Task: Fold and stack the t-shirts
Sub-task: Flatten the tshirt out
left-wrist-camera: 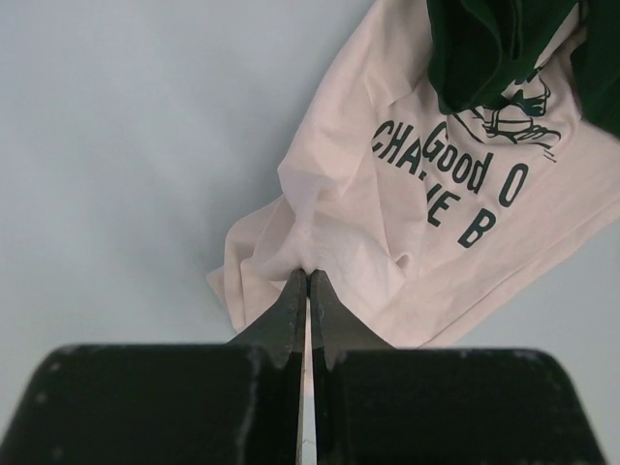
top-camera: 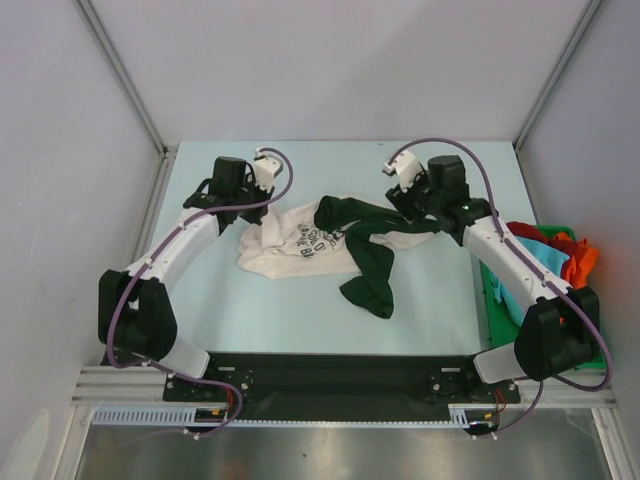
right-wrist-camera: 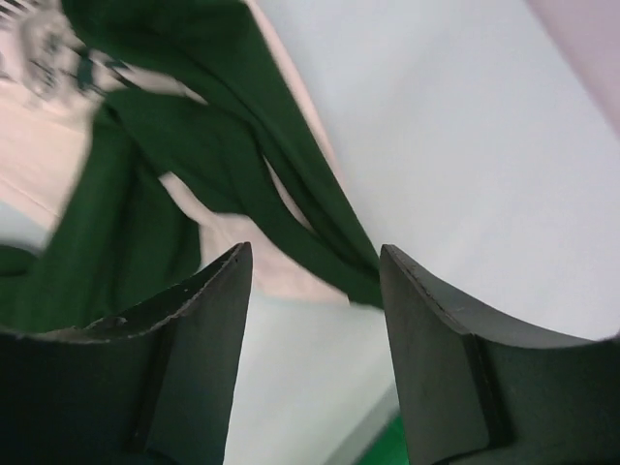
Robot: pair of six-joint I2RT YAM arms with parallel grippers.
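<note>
The cream-white t-shirt [top-camera: 288, 246] with dark lettering lies crumpled at the table's middle. Its dark green sleeves lie twisted across its right part and trail toward the front. My left gripper [top-camera: 252, 214] is at the cream shirt's left edge; in the left wrist view its jaws [left-wrist-camera: 308, 277] are shut, pinching a fold of the cream shirt [left-wrist-camera: 368, 223]. My right gripper [top-camera: 416, 214] is at the green sleeves' far right end. In the right wrist view it [right-wrist-camera: 315, 260] is open and empty, well above a green sleeve [right-wrist-camera: 242, 165].
A green bin [top-camera: 497, 318] stands at the table's right edge, holding orange, red, teal and green cloths [top-camera: 560, 255]. White enclosure walls with metal posts [top-camera: 120, 75] close in the table on the left, back and right.
</note>
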